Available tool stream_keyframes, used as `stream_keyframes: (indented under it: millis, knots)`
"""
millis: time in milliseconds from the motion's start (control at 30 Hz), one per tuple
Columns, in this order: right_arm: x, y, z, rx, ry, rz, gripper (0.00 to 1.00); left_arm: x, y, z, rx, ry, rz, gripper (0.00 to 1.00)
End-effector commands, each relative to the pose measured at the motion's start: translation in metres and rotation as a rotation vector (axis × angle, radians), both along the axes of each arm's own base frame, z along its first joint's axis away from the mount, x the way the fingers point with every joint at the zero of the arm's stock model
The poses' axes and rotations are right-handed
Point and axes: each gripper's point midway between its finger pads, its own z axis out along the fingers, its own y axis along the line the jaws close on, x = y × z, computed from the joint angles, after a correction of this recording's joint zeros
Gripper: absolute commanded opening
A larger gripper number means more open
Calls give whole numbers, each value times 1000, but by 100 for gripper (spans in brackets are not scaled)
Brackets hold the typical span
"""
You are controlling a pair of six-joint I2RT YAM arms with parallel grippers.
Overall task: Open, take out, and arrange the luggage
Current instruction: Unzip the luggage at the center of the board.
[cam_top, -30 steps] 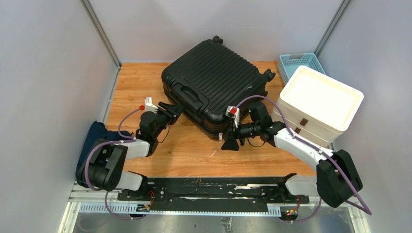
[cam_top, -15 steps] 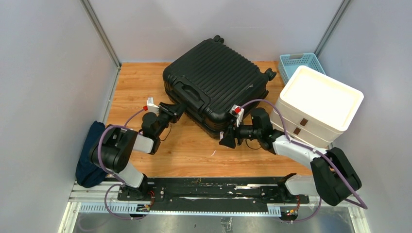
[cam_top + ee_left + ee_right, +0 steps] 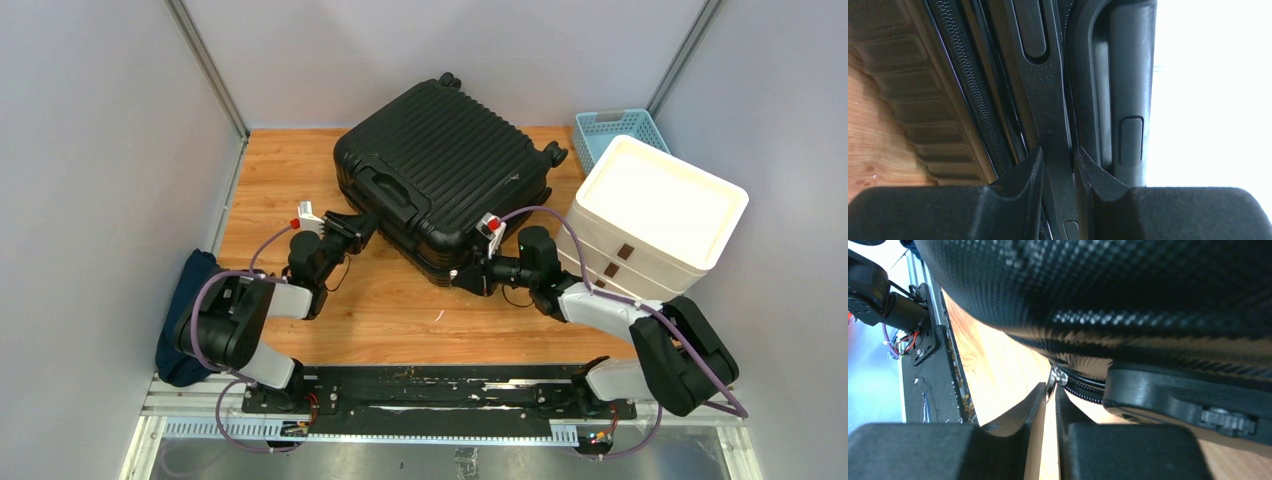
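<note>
The luggage (image 3: pixel 445 165), a big black ribbed hard-shell suitcase, lies flat and closed on the wooden table (image 3: pixel 290 170), turned at an angle. My left gripper (image 3: pixel 358 226) is at its near-left side by the carry handle. In the left wrist view this gripper (image 3: pixel 1059 155) is shut on a flat black strip (image 3: pixel 1050 110) of the handle mount, next to the zipper track (image 3: pixel 968 90). My right gripper (image 3: pixel 466 280) is at the suitcase's near corner. Its tips (image 3: pixel 1050 389) pinch the small metal zipper pull (image 3: pixel 1058 376).
A white stacked drawer unit (image 3: pixel 655 215) stands right of the suitcase, close to my right arm. A light-blue mesh basket (image 3: pixel 610 130) sits behind it. A dark blue cloth (image 3: pixel 185 320) hangs off the table's left edge. Grey walls close in three sides.
My right gripper moved in to the suitcase's near corner and closed on the zipper pull. My left gripper narrowed onto the handle strip and its arm shifted slightly.
</note>
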Motion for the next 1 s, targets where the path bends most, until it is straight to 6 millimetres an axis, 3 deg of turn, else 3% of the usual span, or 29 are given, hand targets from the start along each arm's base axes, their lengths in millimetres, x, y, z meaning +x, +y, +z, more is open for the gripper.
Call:
stream_keyframes:
  millis: [0,33,233,300,400,467,667,867,967]
  knots:
    - [11,-5,-12,-18,48,-98,8,-12,-7,80,-53,-261,-53,0]
    - [12,-5,-12,-19,48,-105,1,-13,-7,85,-53,-272,-55,0]
    - [8,-1,-6,21,52,-89,0,-18,-13,100,-35,-299,-76,0]
    - [8,-1,-5,24,44,-83,9,-19,-14,102,-33,-306,-79,0]
    - [10,-1,-10,5,26,-86,35,-20,-16,102,-33,-305,-87,0]
    - [11,1,-16,-10,18,-81,40,-20,-16,102,-33,-306,-89,0]
    - [15,1,-25,-17,14,-99,29,-22,-18,102,-28,-309,-97,0]
    - [11,6,-4,71,-33,-81,14,-23,-21,105,-22,-313,-105,0]
    - [7,8,10,120,-72,-60,19,-24,-21,106,-27,-316,-106,0]
